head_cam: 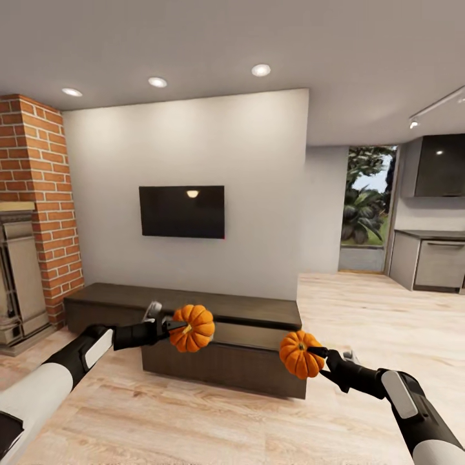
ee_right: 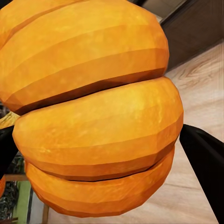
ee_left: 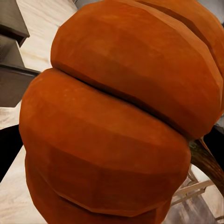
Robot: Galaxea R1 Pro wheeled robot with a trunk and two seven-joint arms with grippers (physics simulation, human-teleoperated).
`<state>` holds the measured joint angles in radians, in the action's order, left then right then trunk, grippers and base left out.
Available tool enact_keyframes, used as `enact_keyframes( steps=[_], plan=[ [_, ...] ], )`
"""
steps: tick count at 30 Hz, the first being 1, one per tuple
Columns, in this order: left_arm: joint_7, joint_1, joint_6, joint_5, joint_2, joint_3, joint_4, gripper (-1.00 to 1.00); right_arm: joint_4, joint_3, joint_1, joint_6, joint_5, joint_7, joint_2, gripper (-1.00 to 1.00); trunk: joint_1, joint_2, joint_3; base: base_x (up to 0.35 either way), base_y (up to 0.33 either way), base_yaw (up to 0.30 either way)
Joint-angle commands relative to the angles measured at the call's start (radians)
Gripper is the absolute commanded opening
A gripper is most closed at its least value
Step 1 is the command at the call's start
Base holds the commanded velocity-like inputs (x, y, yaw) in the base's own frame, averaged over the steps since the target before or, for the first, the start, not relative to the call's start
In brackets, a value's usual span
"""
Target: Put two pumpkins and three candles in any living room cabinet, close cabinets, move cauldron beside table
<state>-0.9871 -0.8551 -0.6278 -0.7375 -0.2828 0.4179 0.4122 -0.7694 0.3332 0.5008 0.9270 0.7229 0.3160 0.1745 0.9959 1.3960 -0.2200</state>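
Observation:
Two bright-orange ribbed pumpkins hang in the air in front of the long dark-brown cabinet. My left gripper is shut on one pumpkin, held just before the cabinet's top edge. That pumpkin looms close in the left wrist view. My right gripper is shut on the other pumpkin, held near the cabinet's right end. The same pumpkin looms in the right wrist view. A wide drawer in the cabinet's right part is pulled well out. Candles, cauldron and table are out of view.
A black TV hangs on the white wall above the cabinet. A brick chimney with a fireplace stands at the left. Pale wood floor lies in front. At the far right stand grey kitchen units and a glass door.

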Motion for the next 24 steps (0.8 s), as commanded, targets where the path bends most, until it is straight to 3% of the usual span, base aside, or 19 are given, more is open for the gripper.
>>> enact_keyframes(
  steps=[1, 24],
  plan=[
    [0.0, 0.0, -0.008, -0.01, -0.001, 0.004, 0.0, -1.0, 0.0, 0.003, 0.001, 0.005, -0.006, 0.007, -0.001, -1.0, 0.0, 0.001, -0.003, 0.0, 0.0, 0.0],
    [-0.012, 0.016, -0.01, -0.006, -0.001, 0.005, 0.003, -1.0, 0.043, -0.025, 0.001, -0.036, -0.003, 0.023, -0.002, -1.0, 0.0, 0.001, -0.04, 0.0, 0.0, 0.0]
  ],
)
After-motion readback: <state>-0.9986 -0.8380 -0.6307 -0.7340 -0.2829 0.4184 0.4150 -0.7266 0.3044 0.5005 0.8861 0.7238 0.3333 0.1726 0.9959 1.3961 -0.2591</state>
